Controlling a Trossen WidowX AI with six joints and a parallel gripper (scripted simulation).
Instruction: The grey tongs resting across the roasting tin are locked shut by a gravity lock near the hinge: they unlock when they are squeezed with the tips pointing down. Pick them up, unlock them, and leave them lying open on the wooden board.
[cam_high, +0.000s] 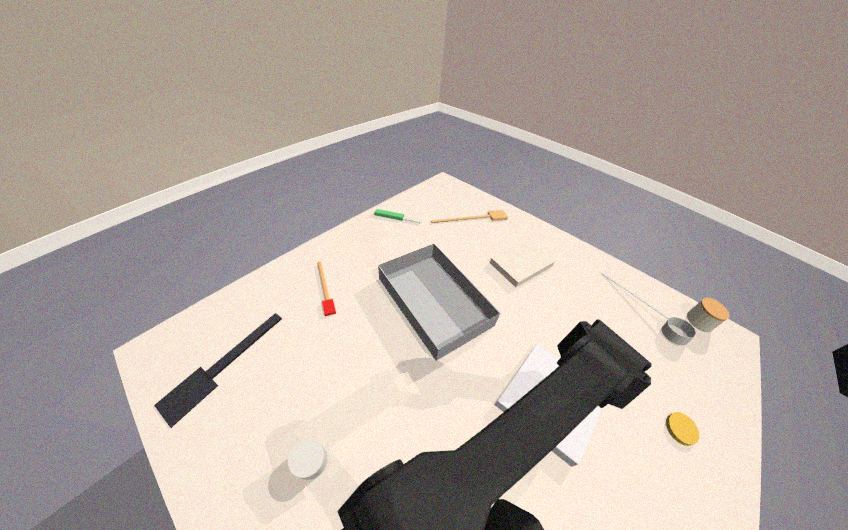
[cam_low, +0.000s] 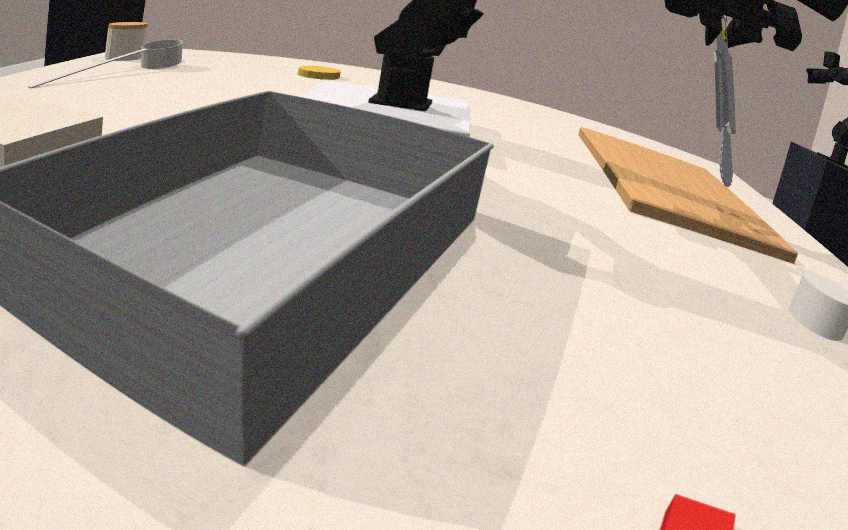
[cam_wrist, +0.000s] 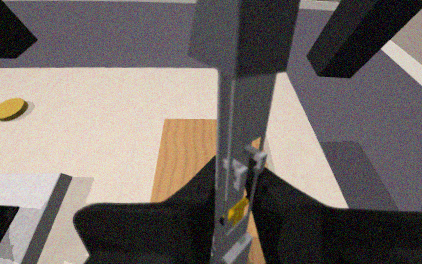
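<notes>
The grey tongs (cam_low: 724, 93) (cam_wrist: 250, 107) hang upright in my gripper (cam_low: 723, 32) (cam_wrist: 231, 161), tips pointing down in the exterior view. My gripper is shut on their body, beside a small yellow part in the wrist view. The tips appear above the far right part of the wooden board (cam_low: 662, 175) (cam_wrist: 182, 150); the exact gap cannot be told. The tongs are seen nearly edge-on, so whether their arms are spread is unclear. The roasting tin (cam_high: 465, 282) (cam_low: 368, 300) holds nothing. The gripper is outside the top view.
A white cylinder (cam_high: 307, 458) (cam_low: 820, 306) stands near the board. A yellow disc (cam_high: 682, 428) (cam_low: 318, 71) (cam_wrist: 12, 109) lies beyond the arm's base. A black spatula (cam_high: 186, 397), a red-headed tool (cam_high: 328, 306) and a beige block (cam_high: 522, 263) lie around the tin.
</notes>
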